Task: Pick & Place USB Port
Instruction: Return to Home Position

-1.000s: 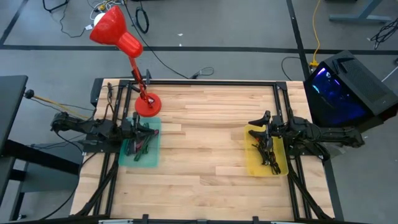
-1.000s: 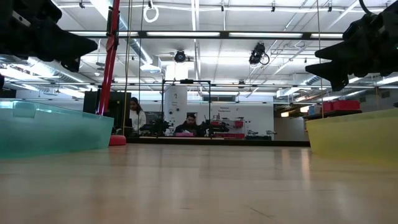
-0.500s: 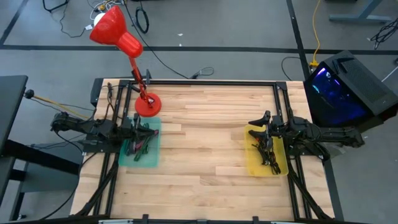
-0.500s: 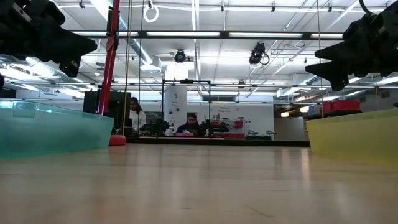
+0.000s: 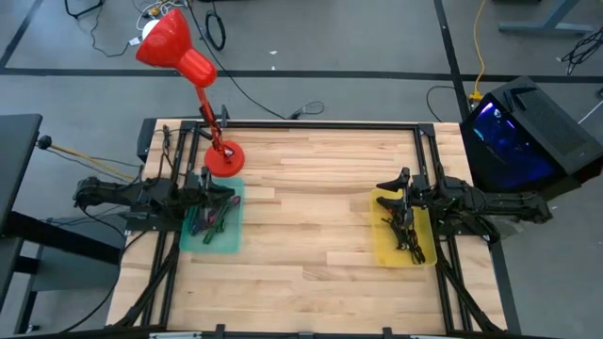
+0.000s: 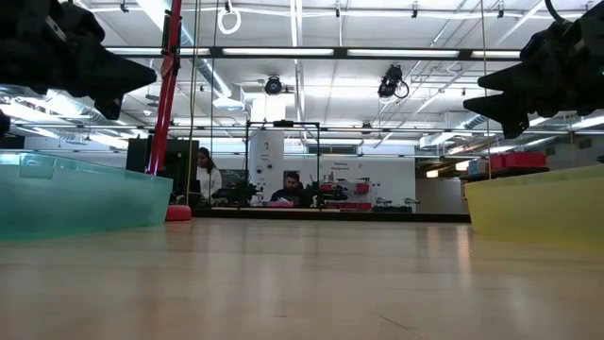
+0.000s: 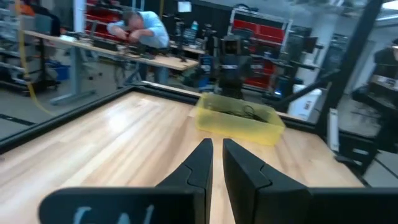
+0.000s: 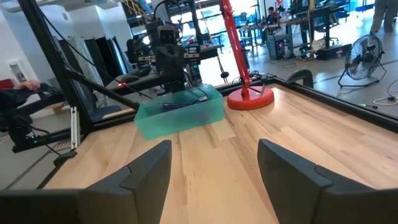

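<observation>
Dark fingers of the left gripper (image 7: 216, 144) stand almost pressed together, with only a sliver between them and nothing held. The right gripper (image 8: 214, 149) has its fingers spread wide and is just as empty. The one change over the last second is small: the left gripper has drawn back a little, away from the yellow bin (image 5: 384, 250), and now hangs above the teal bin (image 5: 226, 241), which sits well apart from the yellow bin across the bare wooden table (image 5: 311, 217). The right gripper has not shifted and hovers over the yellow bin's edge that faces the teal bin. The black charger cable (image 5: 407, 234) lies inside the yellow bin as a dark tangle, touched by neither arm. The teal bin holds a few more cables (image 5: 211, 218), dark and coloured, too small to tell apart. A red lamp (image 5: 224, 158) stands right beside the teal bin, on the side toward the table's far edge. Judged from this, the placing is done and the left arm's retreat looks like a withdrawal to rest, with nothing at risk because both grippers carry nothing.
</observation>
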You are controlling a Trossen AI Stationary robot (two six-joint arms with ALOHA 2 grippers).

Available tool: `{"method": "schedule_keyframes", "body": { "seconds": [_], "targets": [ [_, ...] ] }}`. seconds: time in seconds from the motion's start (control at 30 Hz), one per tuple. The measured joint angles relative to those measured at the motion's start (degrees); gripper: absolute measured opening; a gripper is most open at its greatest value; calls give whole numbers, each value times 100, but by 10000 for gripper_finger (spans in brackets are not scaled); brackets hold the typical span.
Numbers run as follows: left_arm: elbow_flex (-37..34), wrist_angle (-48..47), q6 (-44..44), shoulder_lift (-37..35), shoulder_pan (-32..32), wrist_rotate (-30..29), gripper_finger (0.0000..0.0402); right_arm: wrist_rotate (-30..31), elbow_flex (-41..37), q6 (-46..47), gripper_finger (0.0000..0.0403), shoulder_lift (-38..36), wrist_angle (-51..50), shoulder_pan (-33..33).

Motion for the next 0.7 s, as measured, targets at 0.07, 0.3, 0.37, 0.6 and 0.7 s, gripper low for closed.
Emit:
{"method": "schedule_keyframes", "body": {
  "seconds": [0.07, 0.3, 0.37, 0.6, 0.7],
  "targets": [
    [0, 0, 4, 0, 180, 3, 42, 0, 0, 0, 241, 0, -2, -1],
    [0, -2, 2, 0, 505, -28, 42, 0, 0, -1, 241, 0, -2, -1],
    [0, -3, 1, 0, 593, 1, 42, 1, 0, -1, 241, 0, -2, -1],
    [0, 6, 2, 0, 809, -2, 42, 0, 0, -2, 241, 0, -2, -1],
    [0, 22, 2, 0, 818, -18, 42, 0, 0, -2, 241, 0, -2, -1]
  ]
}}
